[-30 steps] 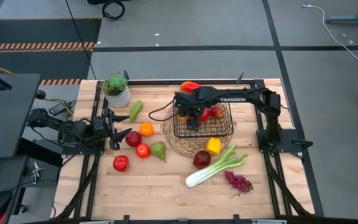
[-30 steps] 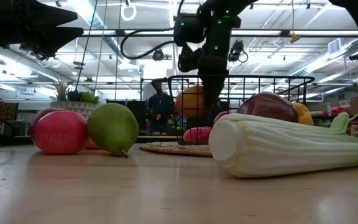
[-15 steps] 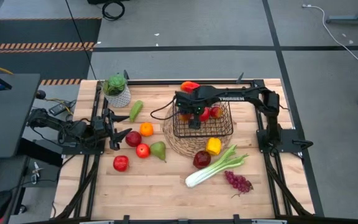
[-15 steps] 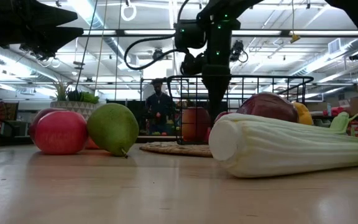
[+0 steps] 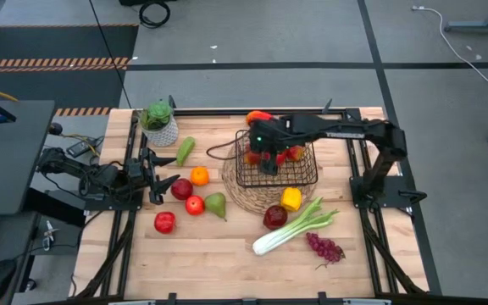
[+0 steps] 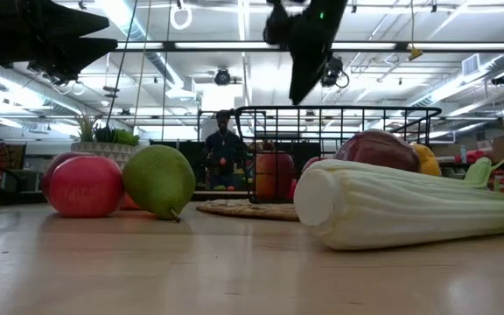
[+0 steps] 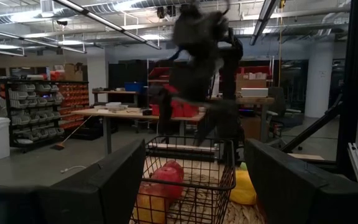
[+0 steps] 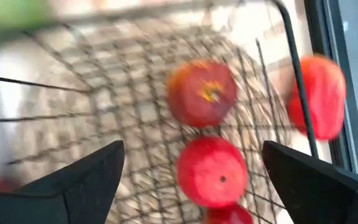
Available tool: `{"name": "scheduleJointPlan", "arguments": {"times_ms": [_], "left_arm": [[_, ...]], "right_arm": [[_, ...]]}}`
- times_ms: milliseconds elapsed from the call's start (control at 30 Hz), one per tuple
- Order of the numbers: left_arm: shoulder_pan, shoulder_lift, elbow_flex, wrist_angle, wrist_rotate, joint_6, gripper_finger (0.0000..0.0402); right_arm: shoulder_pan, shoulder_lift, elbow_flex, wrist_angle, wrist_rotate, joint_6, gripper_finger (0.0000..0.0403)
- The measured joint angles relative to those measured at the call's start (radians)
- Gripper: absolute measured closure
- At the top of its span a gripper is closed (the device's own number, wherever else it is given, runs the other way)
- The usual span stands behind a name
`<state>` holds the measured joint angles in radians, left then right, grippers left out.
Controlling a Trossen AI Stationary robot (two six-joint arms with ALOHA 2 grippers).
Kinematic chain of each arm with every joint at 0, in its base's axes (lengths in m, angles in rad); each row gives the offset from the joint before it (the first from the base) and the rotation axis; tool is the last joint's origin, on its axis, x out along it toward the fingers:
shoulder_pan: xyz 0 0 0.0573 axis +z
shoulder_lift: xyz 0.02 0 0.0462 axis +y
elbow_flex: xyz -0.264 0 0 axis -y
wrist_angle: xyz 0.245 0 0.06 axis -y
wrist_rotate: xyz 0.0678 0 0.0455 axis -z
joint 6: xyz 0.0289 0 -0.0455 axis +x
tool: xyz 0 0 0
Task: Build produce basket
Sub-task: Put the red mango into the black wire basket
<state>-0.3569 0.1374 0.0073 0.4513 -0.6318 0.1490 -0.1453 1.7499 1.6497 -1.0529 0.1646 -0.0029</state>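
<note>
Now right claw [image 5: 261,146] hangs empty, fingers apart, over basket [image 5: 310,178] at frame centre. Loose pear [image 5: 216,204], apples lie lower left, nearer left claw [image 5: 161,173], part-open, idle.

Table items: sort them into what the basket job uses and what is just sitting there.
Job: basket, apples in it, loose apples, pear, orange, celery, grapes, yellow pepper.
Lying about: potted plant, woven mat.
</note>
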Motion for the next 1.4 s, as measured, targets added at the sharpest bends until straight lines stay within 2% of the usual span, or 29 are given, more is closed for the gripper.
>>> {"name": "scheduleJointPlan", "arguments": {"times_ms": [100,200,333,467,667,800,967,1100,1233,1400], "left_arm": [[0.0,0.0,0.0,0.0,0.0,0.0,0.012],[0.0,0.0,0.0,0.0,0.0,0.0,0.012],[0.0,0.0,0.0,0.0,0.0,0.0,0.012],[0.0,0.0,0.0,0.0,0.0,0.0,0.012],[0.0,0.0,0.0,0.0,0.0,0.0,0.012],[0.0,0.0,0.0,0.0,0.0,0.0,0.012],[0.0,0.0,0.0,0.0,0.0,0.0,0.012],[0.0,0.0,0.0,0.0,0.0,0.0,0.012],[0.0,0.0,0.0,0.0,0.0,0.0,0.012],[0.0,0.0,0.0,0.0,0.0,0.0,0.012]], "right_arm": [[0.052,-0.027,0.0,0.042,0.017,-0.015,0.0016],[0.089,-0.051,0.0,0.074,0.08,-0.025,0.0016],[0.078,-0.083,0.0,0.107,0.134,-0.026,0.0016],[-0.015,-0.09,0.0,0.125,0.114,-0.018,0.0016],[-0.219,-0.058,0.0,0.159,0.073,-0.024,0.0016],[-0.347,-0.008,0.0,0.22,-0.054,-0.018,0.0016],[-0.443,0.122,0.064,0.184,-0.093,-0.046,0.0021],[-0.48,0.241,0.211,0.101,-0.154,-0.073,0.0025],[-0.5,0.352,0.343,0.022,-0.166,-0.126,0.0025],[-0.507,0.452,0.394,-0.005,-0.174,-0.192,0.0025]]}}
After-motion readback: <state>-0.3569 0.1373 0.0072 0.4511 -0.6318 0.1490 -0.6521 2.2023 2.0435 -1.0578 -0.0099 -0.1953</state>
